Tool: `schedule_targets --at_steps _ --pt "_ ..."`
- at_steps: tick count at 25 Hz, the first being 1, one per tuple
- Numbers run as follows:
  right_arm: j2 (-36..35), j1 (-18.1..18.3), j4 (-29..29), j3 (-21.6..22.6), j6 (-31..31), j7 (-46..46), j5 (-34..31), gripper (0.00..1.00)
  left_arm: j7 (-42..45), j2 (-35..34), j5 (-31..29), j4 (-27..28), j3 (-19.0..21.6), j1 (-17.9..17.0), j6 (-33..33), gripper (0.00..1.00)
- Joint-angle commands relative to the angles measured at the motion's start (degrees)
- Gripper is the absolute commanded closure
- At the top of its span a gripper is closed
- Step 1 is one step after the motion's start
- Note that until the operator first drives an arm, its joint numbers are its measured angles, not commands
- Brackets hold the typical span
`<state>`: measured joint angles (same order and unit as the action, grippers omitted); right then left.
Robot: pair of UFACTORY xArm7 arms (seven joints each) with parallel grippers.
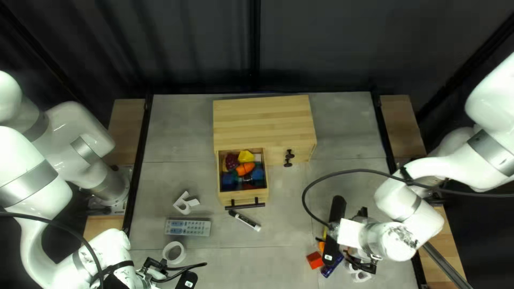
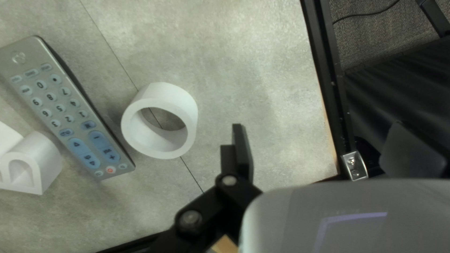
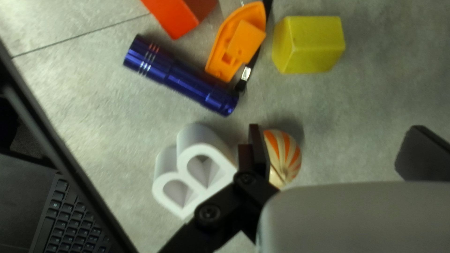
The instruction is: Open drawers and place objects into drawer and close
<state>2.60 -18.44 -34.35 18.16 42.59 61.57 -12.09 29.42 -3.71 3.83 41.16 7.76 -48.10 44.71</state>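
Note:
The wooden cabinet has one drawer pulled out, holding several toy pieces, among them an orange one and a yellow one. My left gripper is low near the white ring. Seen from its wrist, the left gripper stands open, the ring outside its fingers. My right gripper hovers over small objects. In its wrist view the right gripper is open; a striped orange-white shell lies between its fingers, close against one. Beyond that finger is a white double-loop piece.
Ahead of the right gripper lie a blue flashlight, an orange boat, a yellow block and a red block. A remote and a white cut-out shape are left of the marker, which lies by the drawer handle.

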Motion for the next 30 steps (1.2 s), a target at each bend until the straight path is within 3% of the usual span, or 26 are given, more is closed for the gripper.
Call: schedule_targets --at_steps 1,30 --pt "-0.1 0.2 1.3 -0.2 -1.7 0.2 -0.2 0.00 0.0 0.0 0.0 0.0 0.0 0.0 0.0 0.00" --pt "-1.9 2.6 4.0 -2.5 -8.0 -2.4 -5.8 0.00 0.0 0.0 0.0 0.0 0.0 0.0 0.0 0.00"
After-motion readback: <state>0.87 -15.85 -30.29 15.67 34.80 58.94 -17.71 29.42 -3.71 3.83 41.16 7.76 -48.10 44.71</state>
